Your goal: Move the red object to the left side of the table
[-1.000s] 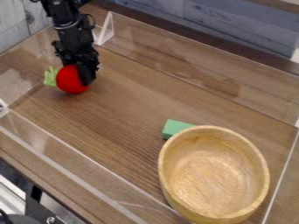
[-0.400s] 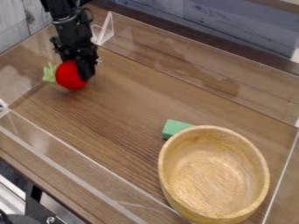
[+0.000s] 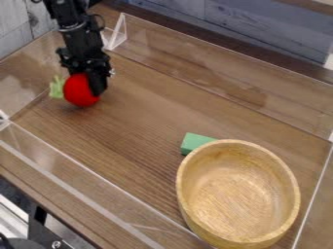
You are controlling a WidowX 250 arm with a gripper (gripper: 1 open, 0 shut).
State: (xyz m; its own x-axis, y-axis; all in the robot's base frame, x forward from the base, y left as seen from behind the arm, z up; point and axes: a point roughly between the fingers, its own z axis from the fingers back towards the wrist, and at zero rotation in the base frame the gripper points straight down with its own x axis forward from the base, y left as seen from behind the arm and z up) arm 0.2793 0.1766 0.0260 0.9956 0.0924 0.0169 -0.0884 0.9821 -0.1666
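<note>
Black gripper (image 3: 88, 80) clamped on small red ball-like toy fruit (image 3: 80, 90), far across table (image 3: 156, 117) from round wooden bowl (image 3: 239, 195).

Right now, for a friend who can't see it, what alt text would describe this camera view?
A black robot arm's end effector points down, shut on a small bright red ball-like toy fruit near the left end of a brown wood-grain table with low clear walls. At lower right, a round wooden bowl sits beside a flat green piece.
</note>
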